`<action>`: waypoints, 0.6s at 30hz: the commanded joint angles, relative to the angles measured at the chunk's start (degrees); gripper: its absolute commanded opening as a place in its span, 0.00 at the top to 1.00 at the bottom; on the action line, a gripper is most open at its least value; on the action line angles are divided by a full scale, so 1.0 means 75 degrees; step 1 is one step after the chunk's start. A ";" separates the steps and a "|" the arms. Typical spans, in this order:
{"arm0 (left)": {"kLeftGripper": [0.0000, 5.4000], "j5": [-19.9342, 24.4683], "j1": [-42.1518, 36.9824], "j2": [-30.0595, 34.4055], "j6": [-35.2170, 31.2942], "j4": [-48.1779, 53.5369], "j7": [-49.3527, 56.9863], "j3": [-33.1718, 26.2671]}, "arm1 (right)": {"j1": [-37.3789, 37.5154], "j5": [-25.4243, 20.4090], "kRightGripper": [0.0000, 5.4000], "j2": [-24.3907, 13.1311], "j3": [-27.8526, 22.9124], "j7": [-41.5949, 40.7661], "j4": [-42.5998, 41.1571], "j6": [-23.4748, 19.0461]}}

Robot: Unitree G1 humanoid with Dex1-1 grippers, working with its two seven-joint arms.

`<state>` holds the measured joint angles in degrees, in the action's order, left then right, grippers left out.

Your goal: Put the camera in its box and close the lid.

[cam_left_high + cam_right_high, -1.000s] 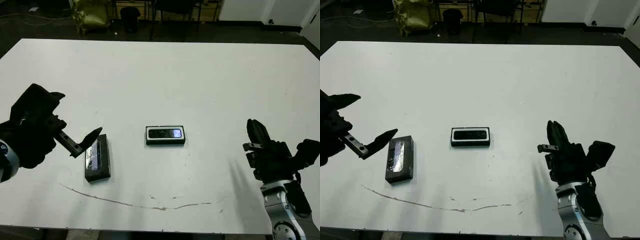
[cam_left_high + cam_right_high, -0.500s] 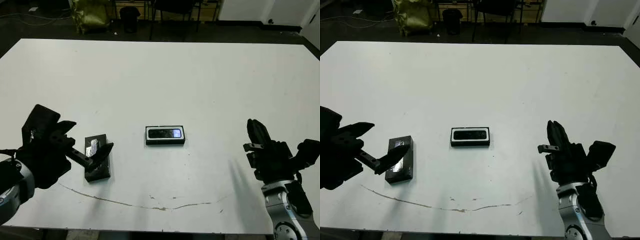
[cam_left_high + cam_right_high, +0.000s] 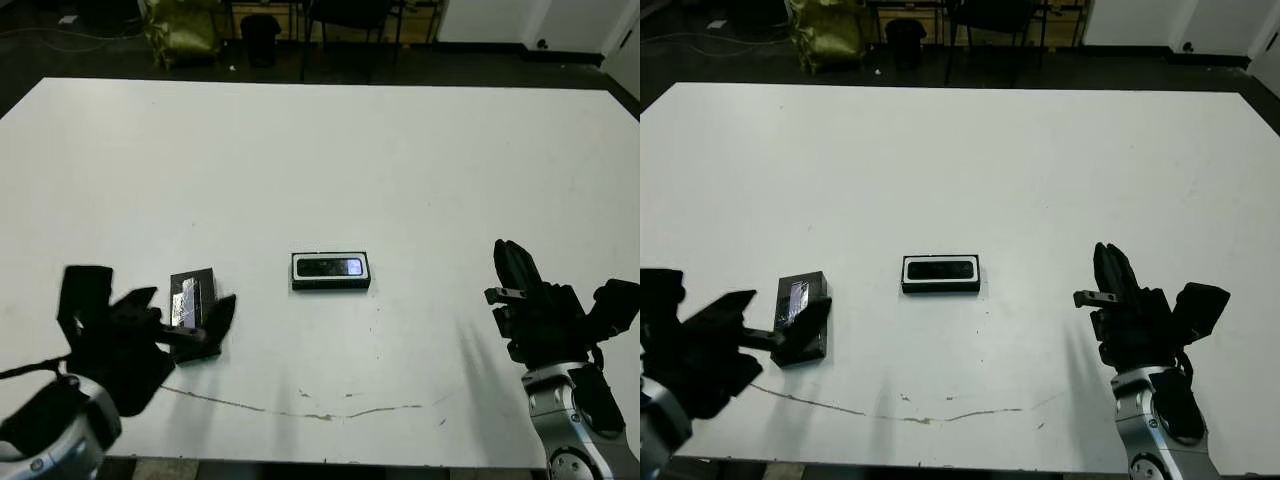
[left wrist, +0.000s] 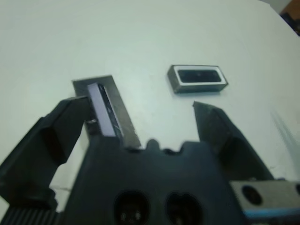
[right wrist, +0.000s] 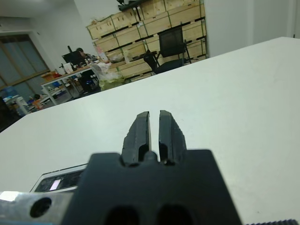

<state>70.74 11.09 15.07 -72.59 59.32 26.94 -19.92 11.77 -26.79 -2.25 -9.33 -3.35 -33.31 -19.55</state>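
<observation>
The box (image 3: 298, 271) sits mid-table with the camera (image 3: 331, 267) lying inside it, a bluish-white patch showing on its glossy face. The lid (image 3: 192, 302), a flat black panel with a shiny window strip, lies on the table to the left of the box. My left gripper (image 3: 180, 318) is open and low over the lid's near end, one finger on each side. The left wrist view shows the lid (image 4: 107, 111) close to one finger (image 4: 54, 136) and the box (image 4: 198, 78) beyond. My right gripper (image 3: 512, 264) is shut, hovering at the right, apart from everything.
A thin dark line (image 3: 300, 410) runs across the white table near its front edge. Chairs and a yellow bag (image 3: 180, 30) stand beyond the far edge. In the right wrist view a person (image 5: 79, 52) sits at a distant desk.
My left arm has dropped and pulled back toward the table's front edge, bringing its open fingers down around the lid's near end. The right arm, box and camera have stayed put.
</observation>
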 commanded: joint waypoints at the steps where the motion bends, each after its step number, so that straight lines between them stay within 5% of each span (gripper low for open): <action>1: 0.01 0.0324 0.0141 0.0797 0.0393 0.0091 0.0466 0.0564 | 0.0077 -0.0078 1.00 -0.0013 -0.0010 0.0100 -0.0017 -0.0202; 6: 0.01 0.0293 0.0201 0.1538 0.1079 0.0091 0.0957 0.1177 | 0.0114 -0.0001 1.00 -0.0037 0.0037 0.0233 -0.0097 -0.0301; 18: 0.01 0.0048 0.0389 0.1290 0.2275 -0.0151 0.1903 0.2109 | 0.0204 -0.0042 1.00 -0.0090 0.0056 0.0278 -0.0235 -0.0450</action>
<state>71.61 13.37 24.57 -56.25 58.66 40.25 -4.67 12.64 -27.27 -2.18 -8.73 -1.05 -35.65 -22.09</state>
